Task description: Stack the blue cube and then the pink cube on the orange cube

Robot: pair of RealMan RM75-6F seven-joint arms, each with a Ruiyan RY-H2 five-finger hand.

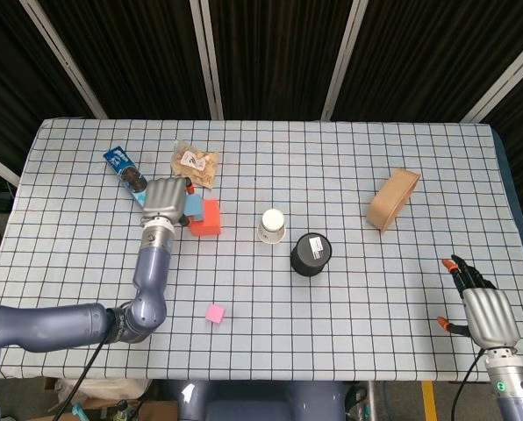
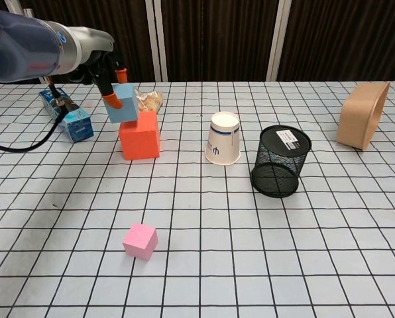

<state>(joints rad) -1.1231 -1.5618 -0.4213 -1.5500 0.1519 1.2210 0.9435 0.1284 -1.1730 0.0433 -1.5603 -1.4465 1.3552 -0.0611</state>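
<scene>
My left hand [image 2: 107,74] [image 1: 162,199] holds the blue cube [image 2: 124,103] [image 1: 192,204] tilted in the air, just above the left top edge of the orange cube [image 2: 140,136] [image 1: 210,217]. The orange cube stands on the table at the back left. Near the front of the table, apart from both hands, lies the small pink cube [image 2: 140,240] [image 1: 214,313]. My right hand [image 1: 488,316] shows only in the head view, low beside the table's right front corner, fingers apart and holding nothing.
A white paper cup [image 2: 223,138] and a black mesh pen pot [image 2: 280,161] stand right of the orange cube. A blue carton [image 2: 67,114] and a snack bag [image 2: 148,101] lie behind my left hand. A tan holder [image 2: 362,124] stands far right.
</scene>
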